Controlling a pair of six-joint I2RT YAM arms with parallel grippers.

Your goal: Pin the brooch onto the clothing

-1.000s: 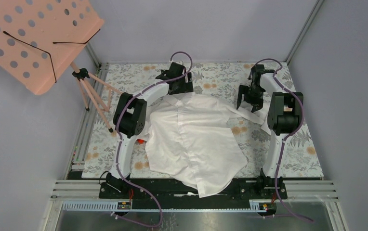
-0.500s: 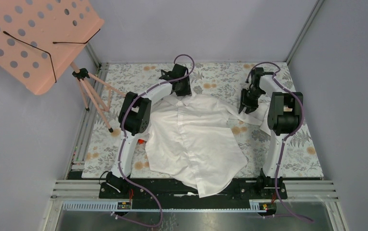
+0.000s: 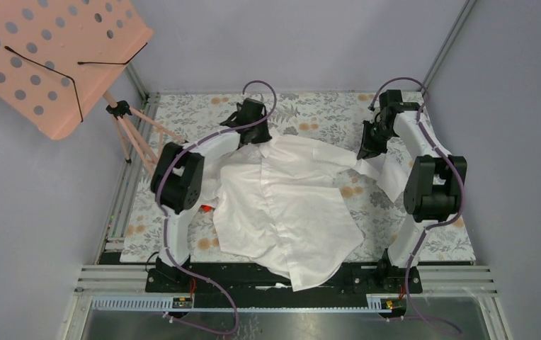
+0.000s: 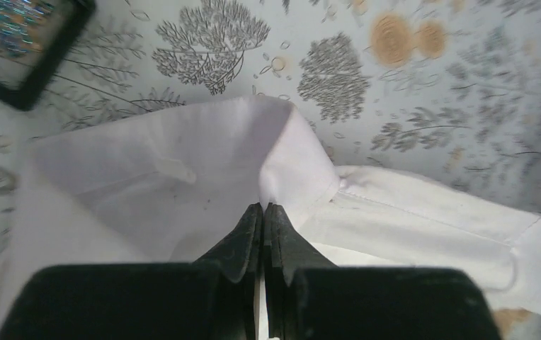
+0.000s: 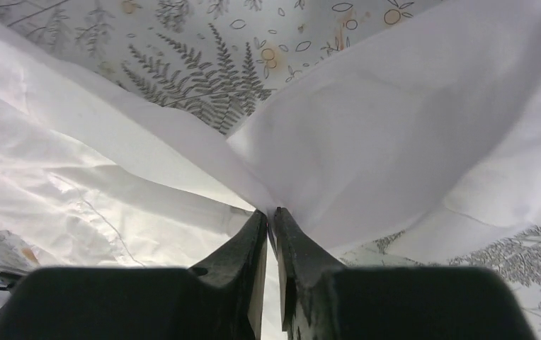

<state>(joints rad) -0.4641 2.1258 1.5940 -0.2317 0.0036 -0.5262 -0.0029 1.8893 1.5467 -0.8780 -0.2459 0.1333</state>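
The clothing, a white collared shirt (image 3: 282,198), lies creased on the floral table, collar toward the far side. My left gripper (image 3: 256,139) is at the collar; in the left wrist view its jaws (image 4: 263,207) are shut on a fold of the collar fabric (image 4: 282,156). My right gripper (image 3: 364,151) is at the shirt's right sleeve; in the right wrist view it (image 5: 270,211) is shut on a pinch of sleeve cloth (image 5: 395,127), which rises in a peak from the jaws. The brooch lies on the table beyond the collar.
A small black square case (image 4: 23,49) with the glittering brooch inside lies on the table beyond the collar. A small red object (image 3: 204,207) peeks out at the shirt's left edge. A pink perforated board (image 3: 48,57) on a tripod (image 3: 137,145) stands at the far left.
Both grippers have gone from open to shut on the shirt, left on the collar, right on the sleeve. Both arms' elbows have swung outward and the sleeve is drawn out.
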